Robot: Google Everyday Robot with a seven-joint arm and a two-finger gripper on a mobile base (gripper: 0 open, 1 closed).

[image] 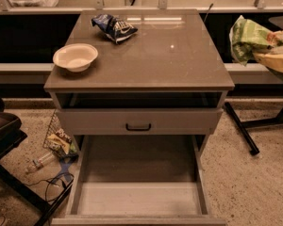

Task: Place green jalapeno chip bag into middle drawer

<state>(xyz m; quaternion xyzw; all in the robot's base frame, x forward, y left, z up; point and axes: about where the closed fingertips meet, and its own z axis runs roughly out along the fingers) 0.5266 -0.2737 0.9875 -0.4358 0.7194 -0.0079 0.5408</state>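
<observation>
Green foil: green jalapeno chip bag (pixel 246 39), long axis near upright, clamped in the gripper (pixel 270 50) fingers, aloft right of worktop (pixel 179 65); middle drawer (pixel 137 199) open below.

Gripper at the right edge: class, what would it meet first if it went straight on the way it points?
The gripper, shut on the crumpled light-green jalapeno chip bag, points left. The way looks free above the brown cabinet top, though if it is lower, that top's right edge comes first; depth unclear.
</observation>
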